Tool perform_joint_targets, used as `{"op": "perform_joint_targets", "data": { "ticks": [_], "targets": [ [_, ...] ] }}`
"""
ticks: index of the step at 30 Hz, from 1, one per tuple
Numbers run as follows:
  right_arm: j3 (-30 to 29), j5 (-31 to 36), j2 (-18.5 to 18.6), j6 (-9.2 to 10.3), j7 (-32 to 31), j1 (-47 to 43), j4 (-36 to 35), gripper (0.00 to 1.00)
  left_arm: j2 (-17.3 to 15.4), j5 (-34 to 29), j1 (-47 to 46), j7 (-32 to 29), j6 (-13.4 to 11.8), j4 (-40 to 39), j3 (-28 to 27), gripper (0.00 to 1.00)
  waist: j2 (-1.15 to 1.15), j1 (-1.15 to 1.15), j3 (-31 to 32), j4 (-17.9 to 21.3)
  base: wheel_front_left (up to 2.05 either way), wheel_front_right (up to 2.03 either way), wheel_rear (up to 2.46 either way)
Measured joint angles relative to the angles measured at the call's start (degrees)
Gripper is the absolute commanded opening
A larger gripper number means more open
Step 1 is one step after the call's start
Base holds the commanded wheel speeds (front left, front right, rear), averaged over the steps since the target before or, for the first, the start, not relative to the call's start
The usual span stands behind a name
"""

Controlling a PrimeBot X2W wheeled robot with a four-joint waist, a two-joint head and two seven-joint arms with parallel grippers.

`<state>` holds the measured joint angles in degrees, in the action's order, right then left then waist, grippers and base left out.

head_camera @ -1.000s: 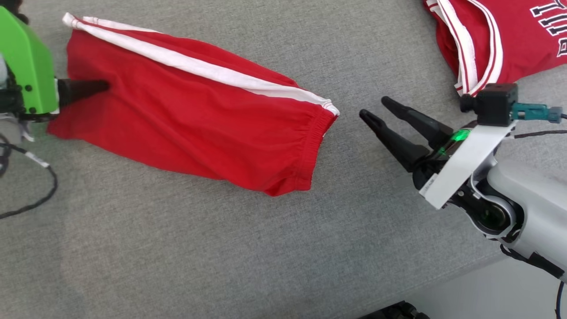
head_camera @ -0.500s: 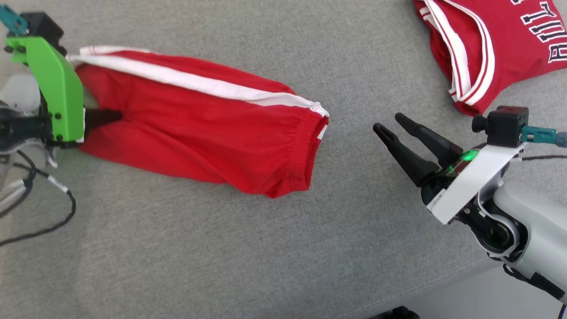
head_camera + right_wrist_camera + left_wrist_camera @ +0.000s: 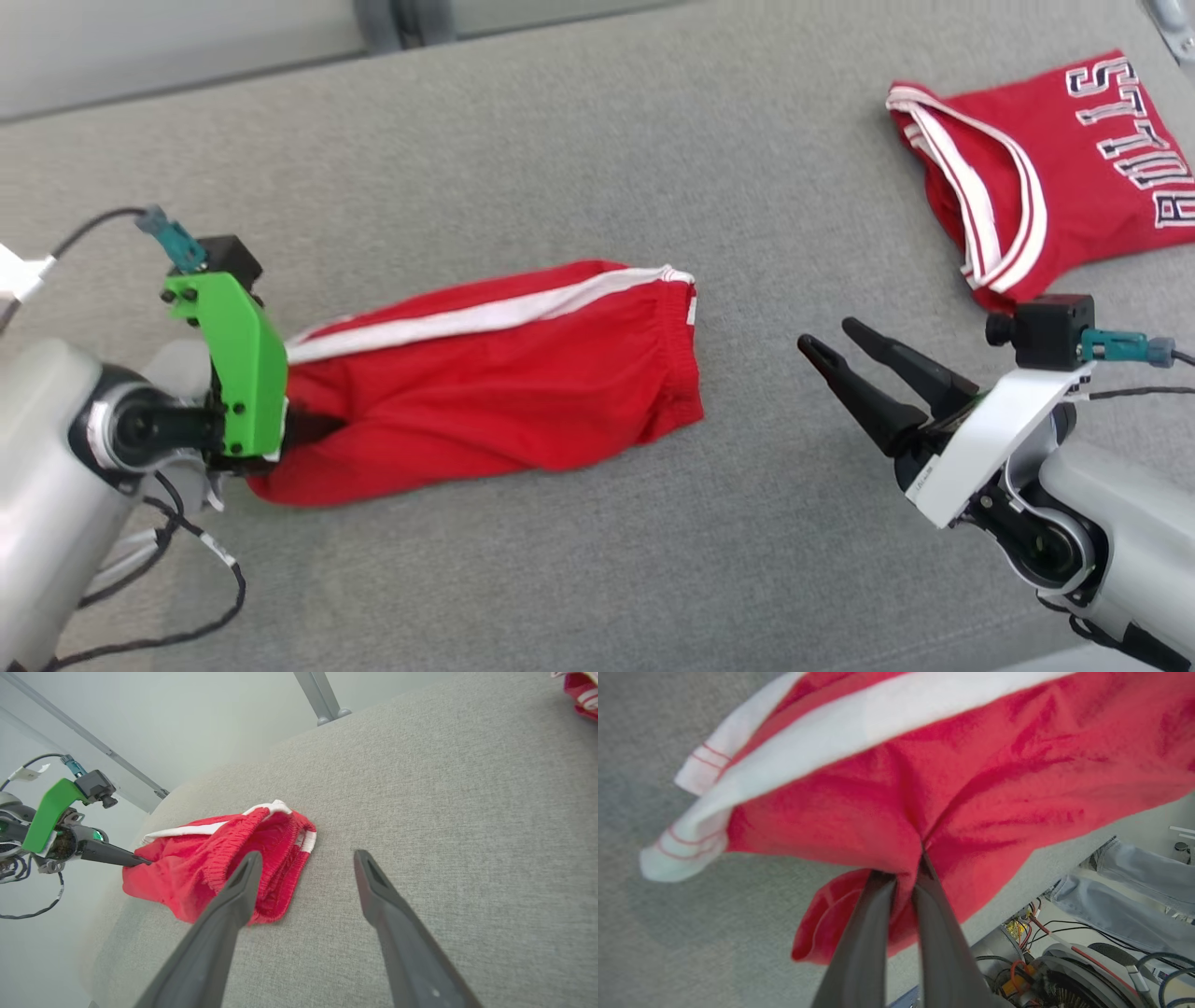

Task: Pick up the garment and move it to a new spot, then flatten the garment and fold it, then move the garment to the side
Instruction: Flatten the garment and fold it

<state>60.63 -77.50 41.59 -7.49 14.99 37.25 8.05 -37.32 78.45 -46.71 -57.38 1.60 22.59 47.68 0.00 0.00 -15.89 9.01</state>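
Holding: left tool (image 3: 313, 429) has its two fingers pinched narrow on a bunch of cloth at the left end of the red shorts (image 3: 504, 383). In the left wrist view, creases fan out from that pinch (image 3: 908, 877).
Shorts position: lying lengthwise on the grey tabletop (image 3: 560, 140), left of centre. The elastic waistband (image 3: 686, 350) points right and the white side stripe (image 3: 467, 317) runs along the far edge.
Left end: looks lifted a little off the surface, with the leg hem (image 3: 686, 849) drooping, because the grip takes only one point. The rest of the cloth lies on the tabletop.
Free side: right tool (image 3: 826, 334) has its fingers spread wide with nothing between them. It hovers just right of the waistband and is aimed at it, probably placed to take that end.
Other cloth: red jersey (image 3: 1074, 177) lies far right, well apart from the shorts.
Step, as judged: moving the shorts to a new spot. Flattening and folding are not yet done.
Risk: a one-point pinch lets the cloth bunch and twist.
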Motion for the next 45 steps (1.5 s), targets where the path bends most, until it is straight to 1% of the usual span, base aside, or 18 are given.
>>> {"op": "perform_joint_targets", "data": {
  "ticks": [4,5,6,7,10,13,16,18,21,23,26,32,34,37,39,41,43,45],
  "targets": [
    [0.51,-0.41,-0.11,0.0,0.0,-0.95,0.55,1.0,-0.16,-0.29,2.44,2.24,-1.38,-2.49,0.05,0.0,0.0,0.0,2.67,-1.94,0.0,0.0,0.0],
    [0.56,-0.42,-0.12,0.0,0.0,-0.96,0.68,1.0,-0.24,-0.41,3.0,2.45,-1.62,-2.8,0.27,0.29,0.0,0.0,3.11,-2.35,0.0,0.0,0.0],
    [0.65,-0.46,-0.15,0.0,0.0,-0.96,0.82,1.0,-0.34,-0.42,3.8,2.5,-1.67,-3.13,0.56,0.49,0.0,0.0,3.66,-2.82,0.0,0.0,0.0],
    [0.76,-0.52,-0.18,0.0,0.0,-0.99,0.91,1.0,-0.37,-0.43,4.48,2.6,-1.86,-3.28,0.75,1.0,0.0,0.0,4.19,-3.24,0.0,0.0,0.0],
    [0.75,-0.49,-0.22,0.0,0.0,-1.28,1.03,1.0,-0.75,-1.22,5.41,3.26,-2.13,-3.33,1.33,1.0,0.0,0.0,5.63,-4.17,0.0,0.0,0.0],
    [-0.97,0.29,-0.43,0.0,0.0,-2.2,1.32,1.0,-1.23,-1.97,6.19,4.34,-2.03,-3.28,1.51,1.0,0.0,0.0,7.18,-4.81,0.0,0.0,0.0],
    [-3.69,1.81,-0.76,0.01,0.01,-4.5,1.89,1.0,-1.82,-4.16,6.25,7.98,-1.03,-3.97,0.98,1.0,0.0,0.0,8.88,-5.34,0.0,0.0,0.0],
    [-7.73,5.75,-1.44,0.01,0.0,-5.88,1.55,1.0,-3.24,-9.05,5.74,13.99,0.4,-5.73,0.65,1.0,0.0,0.0,10.06,-5.72,0.0,0.0,0.0],
    [-15.28,12.27,-3.2,0.0,0.07,-8.16,0.99,1.0,-4.35,-14.32,5.42,24.63,0.27,-8.2,-1.59,1.0,0.0,0.0,11.47,-6.26,0.0,0.0,0.0],
    [-19.65,16.01,-4.33,0.01,0.07,-11.35,1.37,1.0,-5.0,-16.99,6.47,30.53,-0.79,-10.24,-2.57,1.0,0.0,0.0,12.24,-6.64,0.0,0.0,0.0],
    [-26.01,21.93,-6.77,0.01,0.05,-15.5,2.07,1.0,-6.25,-19.53,10.15,38.74,-3.58,-13.51,-4.41,1.0,0.0,0.0,13.12,-7.48,0.0,0.0,0.0],
    [-38.4,31.99,-13.23,0.01,0.05,-23.12,2.77,1.0,-7.45,-24.34,19.24,56.7,-11.14,-18.47,-9.0,1.0,0.0,0.0,14.73,-9.36,0.0,0.0,0.0],
    [-41.23,34.22,-15.28,0.01,0.05,-25.1,2.56,1.0,-7.22,-25.09,22.7,61.99,-12.9,-18.81,-10.12,1.0,0.0,0.0,15.18,-9.9,0.0,0.0,0.0],
    [-44.77,38.17,-17.84,0.01,0.07,-27.93,1.66,1.0,-5.27,-25.09,27.78,69.41,-15.5,-18.9,-12.13,1.0,0.0,0.0,15.57,-10.76,0.0,0.0,0.0],
    [-46.46,39.72,-19.75,0.01,0.05,-30.09,0.97,1.0,-3.49,-25.66,30.95,71.48,-16.59,-18.58,-13.43,1.0,0.0,0.0,15.69,-11.33,0.0,0.0,0.0],
    [-47.37,41.28,-20.7,0.01,0.05,-31.68,1.0,1.0,-1.47,-27.28,33.71,72.16,-17.57,-18.35,-15.21,1.0,0.0,0.0,15.75,-11.71,0.0,0.0,0.0],
    [-48.23,42.52,-21.42,0.01,0.07,-33.12,1.04,1.0,2.08,-30.72,36.06,72.21,-18.22,-20.01,-19.8,1.0,0.0,0.0,15.74,-11.95,0.0,0.0,0.0],
    [-48.44,43.52,-22.09,0.01,0.05,-33.99,1.19,1.0,6.02,-35.61,38.83,72.41,-17.95,-21.98,-23.99,1.0,0.0,0.0,15.66,-11.93,0.0,0.0,0.0]
  ]
}}
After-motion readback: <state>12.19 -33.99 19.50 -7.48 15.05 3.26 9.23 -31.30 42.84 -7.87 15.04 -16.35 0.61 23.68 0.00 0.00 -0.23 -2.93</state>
